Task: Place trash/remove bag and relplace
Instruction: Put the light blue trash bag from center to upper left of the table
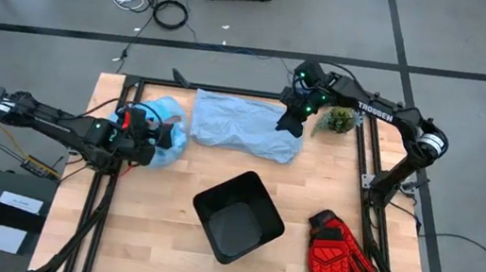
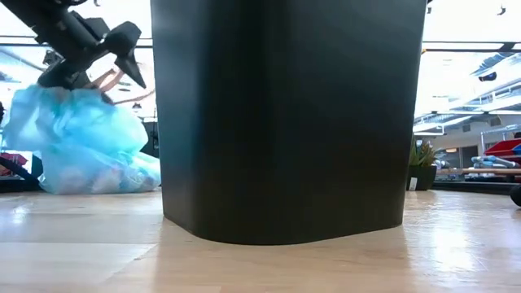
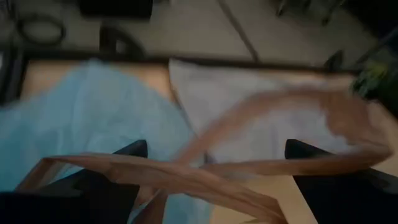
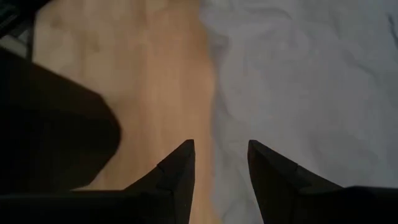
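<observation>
Overhead arrangement, read left to right. The left gripper (image 1: 155, 135) rests at the filled cyan bag (image 1: 159, 136) on the table's left side; its jaws stand wide in the left wrist view, holding nothing, though tan drawstring loops (image 3: 186, 177) cross between them. Paper trash (image 2: 98, 181) shows through the film at the bag's base. At centre, toward the near edge, stands the black bin (image 1: 237, 215) — unlined. Behind it lies the pale grey-blue bag (image 1: 244, 125), flat and rumpled. The right gripper (image 1: 290, 124) hovers at that bag's right edge, jaws narrowly parted and empty, the film well below its tips. Beyond it: a small plant (image 1: 339, 120) and, nearer, a red glove (image 1: 336, 258).

The step in hand appears to be picking up the replacement liner. To do it well, descend onto a raised wrinkle — not flat film — and pinch a single layer near the edge before lifting.
</observation>
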